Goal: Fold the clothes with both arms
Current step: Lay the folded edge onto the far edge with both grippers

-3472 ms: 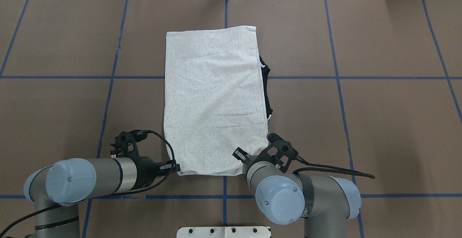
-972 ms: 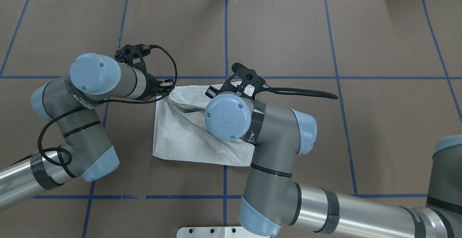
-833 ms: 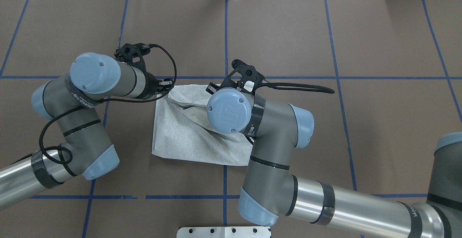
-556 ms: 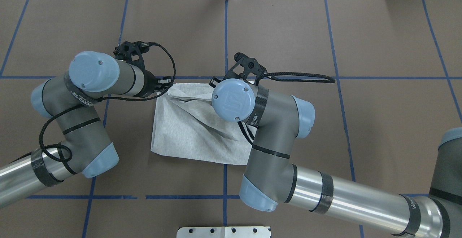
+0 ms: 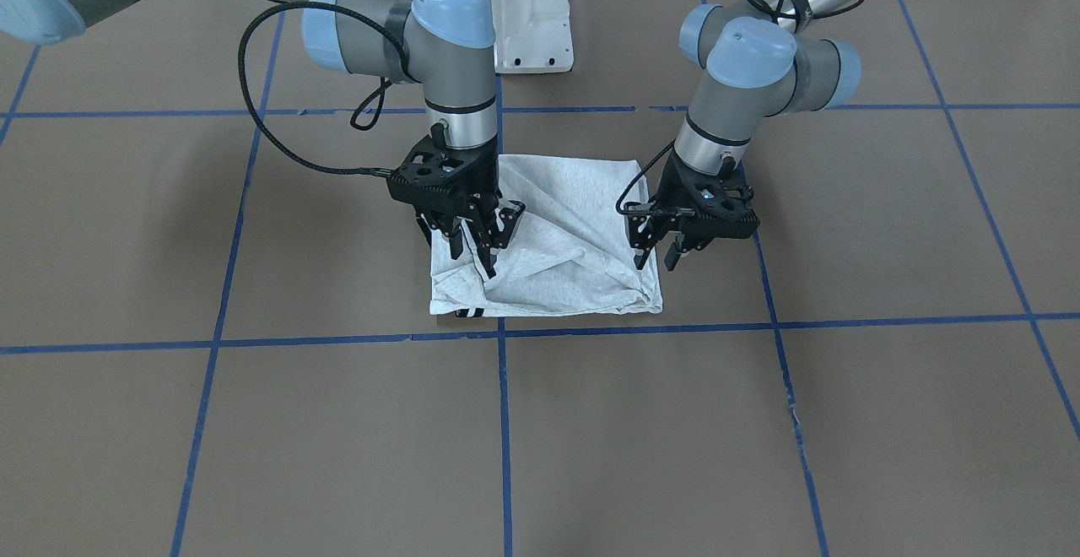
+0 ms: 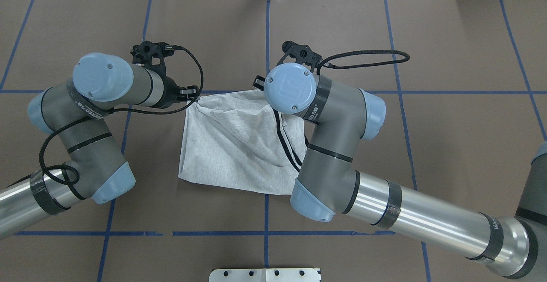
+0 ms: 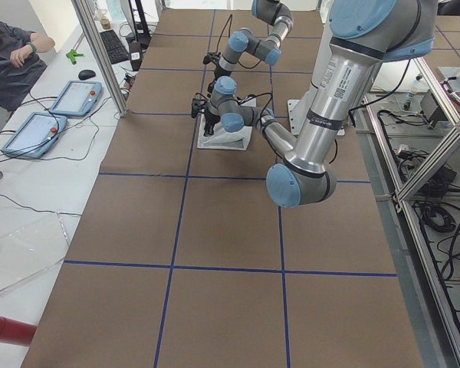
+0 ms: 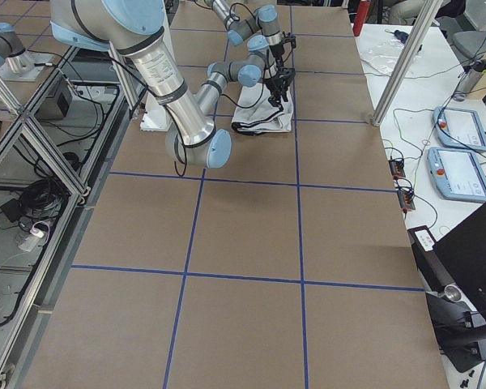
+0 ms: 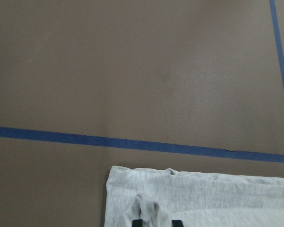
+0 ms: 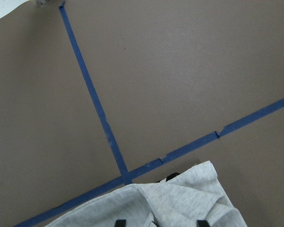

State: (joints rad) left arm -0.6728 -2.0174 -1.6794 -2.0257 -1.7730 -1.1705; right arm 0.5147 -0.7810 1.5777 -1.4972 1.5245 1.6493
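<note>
Held left fingers open over far left corner of grey T-shirt (image 6: 230, 145); held right fingers (image 5: 485, 255) spread over far right corner; hid shirt's right edge under right arm (image 6: 324, 145), on blue-taped desk (image 6: 427, 145).

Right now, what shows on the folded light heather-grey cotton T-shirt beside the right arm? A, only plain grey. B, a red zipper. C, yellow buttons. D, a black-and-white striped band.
D: a black-and-white striped band runs down the light heather-grey cotton T-shirt next to the silver-grey right arm.
</note>
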